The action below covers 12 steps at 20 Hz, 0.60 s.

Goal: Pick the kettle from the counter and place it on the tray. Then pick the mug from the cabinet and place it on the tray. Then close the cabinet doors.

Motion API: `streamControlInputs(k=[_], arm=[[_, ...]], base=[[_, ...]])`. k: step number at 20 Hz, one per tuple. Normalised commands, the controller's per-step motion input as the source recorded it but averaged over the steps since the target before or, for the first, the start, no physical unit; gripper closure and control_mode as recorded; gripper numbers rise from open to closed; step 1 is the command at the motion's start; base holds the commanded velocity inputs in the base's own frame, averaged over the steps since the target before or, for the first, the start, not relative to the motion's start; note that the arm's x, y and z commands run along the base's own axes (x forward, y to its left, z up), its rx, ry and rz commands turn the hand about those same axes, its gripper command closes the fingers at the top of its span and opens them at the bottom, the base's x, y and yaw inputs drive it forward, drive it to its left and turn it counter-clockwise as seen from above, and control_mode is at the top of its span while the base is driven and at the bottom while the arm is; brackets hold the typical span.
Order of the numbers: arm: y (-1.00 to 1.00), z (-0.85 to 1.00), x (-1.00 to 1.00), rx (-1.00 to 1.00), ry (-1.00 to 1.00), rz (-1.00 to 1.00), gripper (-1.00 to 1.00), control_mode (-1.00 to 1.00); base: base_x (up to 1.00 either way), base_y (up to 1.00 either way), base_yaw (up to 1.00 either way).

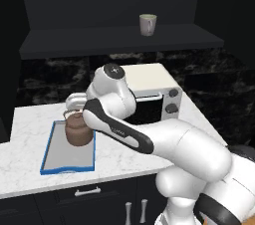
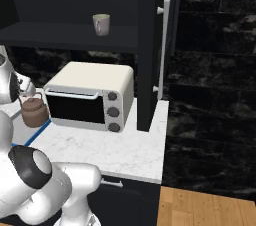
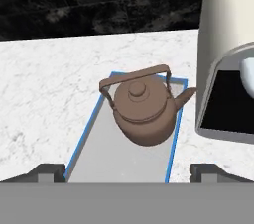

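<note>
The brown kettle [image 1: 78, 132] [image 2: 34, 111] [image 3: 144, 114] stands upright on the far end of the blue-rimmed tray [image 1: 47, 154] [image 3: 124, 161], spout toward the oven. My gripper [image 3: 129, 173] [image 1: 74, 104] hovers just above the kettle's hoop handle, open, with its fingertips wide apart and nothing between them. The greyish mug [image 1: 147, 24] [image 2: 101, 24] sits on the dark shelf of the upper cabinet [image 1: 119, 40]. The right cabinet door [image 2: 150, 45] stands swung open, its silver bar handle [image 2: 162, 45] facing out. The tray lies on the white marble counter [image 1: 25, 129].
A cream toaster oven [image 1: 149, 94] [image 2: 92, 95] stands on the counter just right of the tray, under the mug's shelf. Dark drawers with silver handles [image 1: 87, 191] run below the counter. The open door's edge sits at the counter's right end.
</note>
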Motion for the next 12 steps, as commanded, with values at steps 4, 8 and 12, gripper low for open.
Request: streamControlInputs(k=[4, 8, 12], arm=[[-0.7, 1.0, -0.17, -0.12, 0.0, -0.24, -1.0, -1.0], [-0.7, 1.0, -0.15, -0.07, -0.1, -0.21, -1.0, -1.0], [-0.73, 1.0, -0.21, 0.03, -0.26, -0.2, -1.0, -1.0]], base=[[0.0, 0.0, 0.0], [0.0, 0.0, 0.0], [0.0, 0.0, 0.0]])
